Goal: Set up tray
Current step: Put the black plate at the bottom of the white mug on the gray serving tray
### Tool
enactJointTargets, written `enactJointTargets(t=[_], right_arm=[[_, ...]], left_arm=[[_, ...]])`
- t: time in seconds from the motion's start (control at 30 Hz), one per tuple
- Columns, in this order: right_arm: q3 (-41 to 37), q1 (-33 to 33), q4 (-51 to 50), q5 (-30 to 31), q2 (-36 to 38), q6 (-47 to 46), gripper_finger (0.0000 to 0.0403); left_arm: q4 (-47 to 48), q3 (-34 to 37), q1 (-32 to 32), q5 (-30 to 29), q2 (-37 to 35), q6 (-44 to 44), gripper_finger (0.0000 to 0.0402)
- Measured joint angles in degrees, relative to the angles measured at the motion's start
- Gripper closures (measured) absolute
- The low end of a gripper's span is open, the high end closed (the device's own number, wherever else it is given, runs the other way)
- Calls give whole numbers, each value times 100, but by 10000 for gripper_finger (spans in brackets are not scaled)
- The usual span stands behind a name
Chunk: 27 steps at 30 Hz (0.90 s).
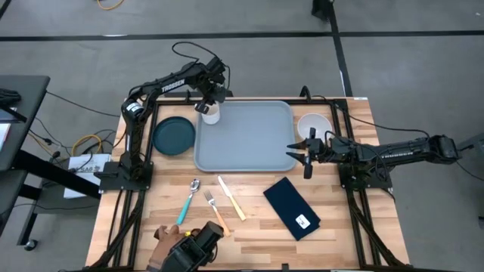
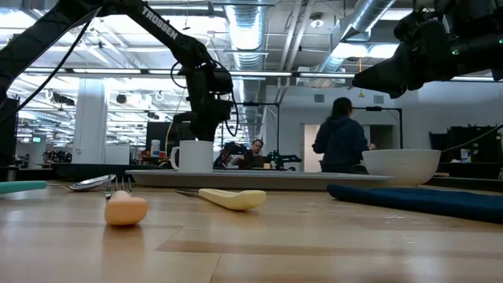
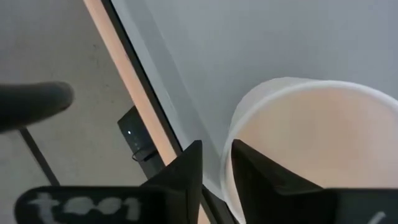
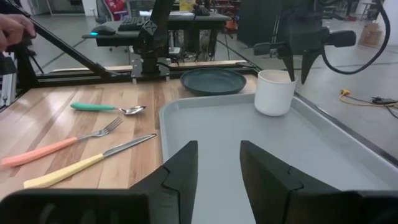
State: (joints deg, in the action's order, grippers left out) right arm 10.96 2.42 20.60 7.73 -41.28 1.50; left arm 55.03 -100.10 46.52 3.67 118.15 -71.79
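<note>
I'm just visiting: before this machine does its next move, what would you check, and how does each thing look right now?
1. White cup stands upright in the tray, at a far corner: ok.
2. Left gripper is clear of the cup: not ok; its fingers straddle the cup's rim, slightly apart.
3. Right gripper is empty and open, at the tray's right edge: ok.
4. White bowl and dark plate lie outside the tray, ready to fetch: ok.
5. Spoon, fork and knife lie apart on the table: ok.
6. A person's hand at the table's near edge: not ok.
</note>
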Motion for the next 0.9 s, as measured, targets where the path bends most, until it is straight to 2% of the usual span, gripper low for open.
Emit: enactJointTargets(t=[0.13,0.5,0.9], right_arm=[[0,0,-8,-9,0,0,290],[0,0,-17,-13,0,2,290],[0,0,-13,-15,-1,5,290]], left_arm=[[198,-32,0,-53,0,28,309],[625,-32,-115,-1017,-40,109,294],[818,-41,-243,-1389,-550,155,294]])
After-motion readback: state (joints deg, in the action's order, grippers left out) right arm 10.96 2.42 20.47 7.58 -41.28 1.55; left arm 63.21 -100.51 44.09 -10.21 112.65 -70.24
